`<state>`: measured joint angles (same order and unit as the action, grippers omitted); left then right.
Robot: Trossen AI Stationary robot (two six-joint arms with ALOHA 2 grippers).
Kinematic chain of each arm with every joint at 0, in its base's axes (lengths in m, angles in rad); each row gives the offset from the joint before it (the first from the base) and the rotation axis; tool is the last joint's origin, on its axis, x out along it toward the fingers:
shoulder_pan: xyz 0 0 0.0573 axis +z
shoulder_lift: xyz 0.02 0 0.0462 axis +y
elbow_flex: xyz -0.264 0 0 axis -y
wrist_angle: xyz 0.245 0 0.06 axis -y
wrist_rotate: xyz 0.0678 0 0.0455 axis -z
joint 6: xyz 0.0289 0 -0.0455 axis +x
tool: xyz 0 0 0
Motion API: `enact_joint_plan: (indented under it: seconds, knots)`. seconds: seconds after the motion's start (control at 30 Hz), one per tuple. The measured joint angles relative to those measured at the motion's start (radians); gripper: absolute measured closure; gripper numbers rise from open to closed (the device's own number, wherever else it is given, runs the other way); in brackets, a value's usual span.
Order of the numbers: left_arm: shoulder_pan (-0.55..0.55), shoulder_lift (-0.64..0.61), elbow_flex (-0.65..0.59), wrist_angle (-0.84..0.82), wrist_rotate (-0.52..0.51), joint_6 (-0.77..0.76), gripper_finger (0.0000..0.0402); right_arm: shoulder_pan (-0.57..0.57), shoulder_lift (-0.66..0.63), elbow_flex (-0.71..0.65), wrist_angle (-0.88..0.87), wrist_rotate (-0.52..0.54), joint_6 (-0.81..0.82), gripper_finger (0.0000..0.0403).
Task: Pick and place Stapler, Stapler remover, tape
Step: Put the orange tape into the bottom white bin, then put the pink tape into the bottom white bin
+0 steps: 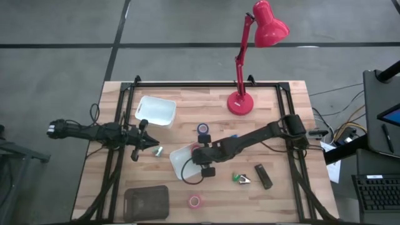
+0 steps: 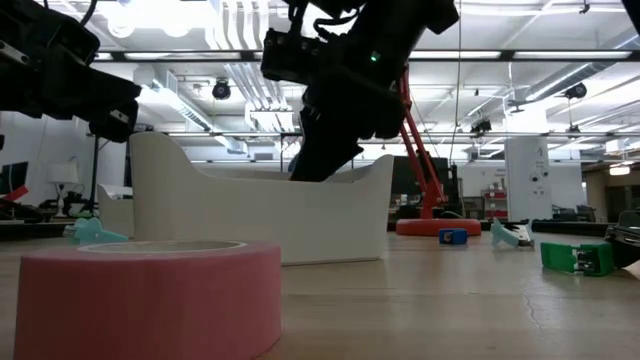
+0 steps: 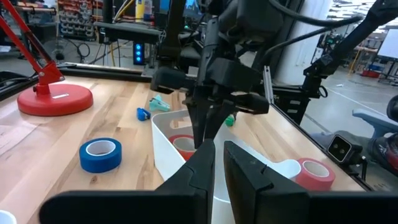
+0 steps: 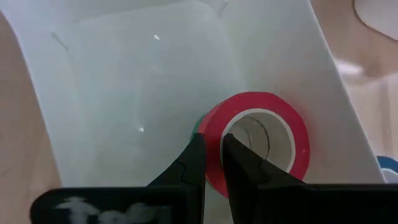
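High view: red lamp behind white bin, w/ blue tape.

Tape roll in tray — stapler right, apart.

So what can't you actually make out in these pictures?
- High view: inside of the white bin, covered by the right gripper.
- Right wrist view: a green thing behind the red tape in that bin, nearly all hidden.
- Low view: the bin's contents, behind its wall; pink tape cut off below.
- High view: small green item, too small to name.
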<state>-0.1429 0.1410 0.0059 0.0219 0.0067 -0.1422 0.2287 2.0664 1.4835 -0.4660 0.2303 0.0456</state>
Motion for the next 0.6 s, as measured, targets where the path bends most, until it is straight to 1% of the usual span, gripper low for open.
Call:
enact_joint_plan:
  seconds: [0.17,0.27,0.6]
  knots:
    - [0.0,0.0,0.0,0.0,0.0,0.0,0.0362,0.0,0.011,0.008,-0.001,0.001,0.0,0.037]
    - [0.0,0.0,0.0,0.0,0.0,0.0,0.0362,0.0,0.005,0.008,-0.002,0.001,0.003,0.0359]
    - [0.0,0.0,0.0,0.0,0.0,0.0,0.0362,0.004,-0.029,0.024,-0.013,-0.003,0.007,0.028]
